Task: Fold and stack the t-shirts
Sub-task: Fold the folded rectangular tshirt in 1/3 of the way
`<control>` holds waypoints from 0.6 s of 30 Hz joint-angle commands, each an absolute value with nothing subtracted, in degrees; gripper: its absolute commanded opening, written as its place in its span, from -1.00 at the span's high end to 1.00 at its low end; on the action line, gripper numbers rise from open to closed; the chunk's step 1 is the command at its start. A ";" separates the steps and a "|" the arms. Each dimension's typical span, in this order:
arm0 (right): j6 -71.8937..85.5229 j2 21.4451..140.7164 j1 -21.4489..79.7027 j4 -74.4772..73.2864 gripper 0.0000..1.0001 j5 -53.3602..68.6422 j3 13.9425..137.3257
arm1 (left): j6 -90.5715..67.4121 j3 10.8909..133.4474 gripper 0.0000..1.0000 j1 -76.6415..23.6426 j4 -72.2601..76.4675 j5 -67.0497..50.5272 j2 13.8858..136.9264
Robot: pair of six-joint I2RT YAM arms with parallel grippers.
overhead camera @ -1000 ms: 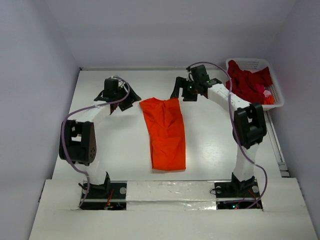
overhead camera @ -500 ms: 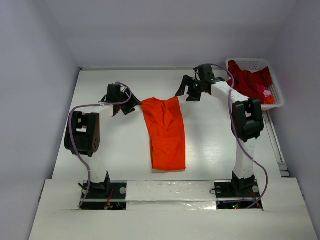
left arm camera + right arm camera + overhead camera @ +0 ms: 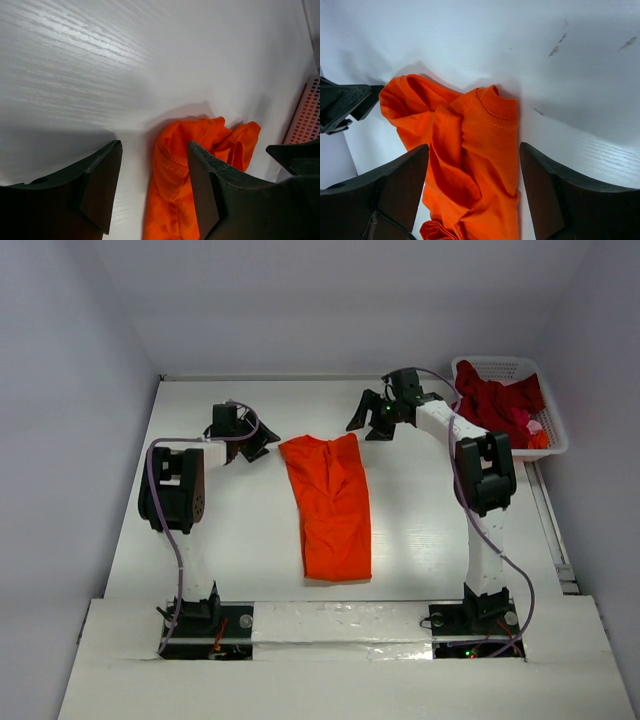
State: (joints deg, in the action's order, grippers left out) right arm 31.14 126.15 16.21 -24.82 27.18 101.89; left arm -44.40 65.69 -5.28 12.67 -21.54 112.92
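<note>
Orange tee on table

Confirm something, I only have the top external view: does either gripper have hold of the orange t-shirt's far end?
Observer: No. The left wrist view shows the left gripper open with nothing pinched. A corner of the orange t-shirt lies on the table just ahead of its fingers.
Operator: Right side?
Observer: The right wrist view shows the right gripper open too, its fingers wide apart over the shirt's far edge and no cloth pinched.
Operator: Is that edge flat?
Observer: No. It is bunched into folds, and a stitched hem shows at one corner.
</note>
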 commanded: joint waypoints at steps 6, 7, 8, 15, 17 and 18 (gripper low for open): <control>32.43 127.52 16.44 -24.52 -0.55 23.82 106.08 | -47.81 68.47 0.00 -5.19 17.93 -25.84 114.96; 32.78 128.23 16.44 -24.70 -0.54 24.17 106.26 | -47.99 68.47 0.00 -5.19 18.10 -25.84 114.96; 32.87 128.58 16.44 -24.61 -0.54 24.43 106.35 | -48.08 68.21 0.00 -5.19 18.19 -25.84 114.96; 34.01 131.22 16.44 -23.73 -0.53 26.54 106.70 | -48.69 67.32 0.03 -5.19 17.23 -25.58 113.73; 34.63 131.66 16.44 -23.38 -0.53 27.50 106.79 | -48.87 67.41 0.03 -5.19 16.88 -25.93 113.56; 35.15 131.57 16.44 -22.42 -0.53 27.68 106.35 | -48.95 67.41 0.04 -5.19 16.70 -26.19 113.47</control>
State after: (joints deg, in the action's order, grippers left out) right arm 33.58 131.20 16.21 -24.99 25.76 104.20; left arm -48.56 66.59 -5.26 16.05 -24.99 115.22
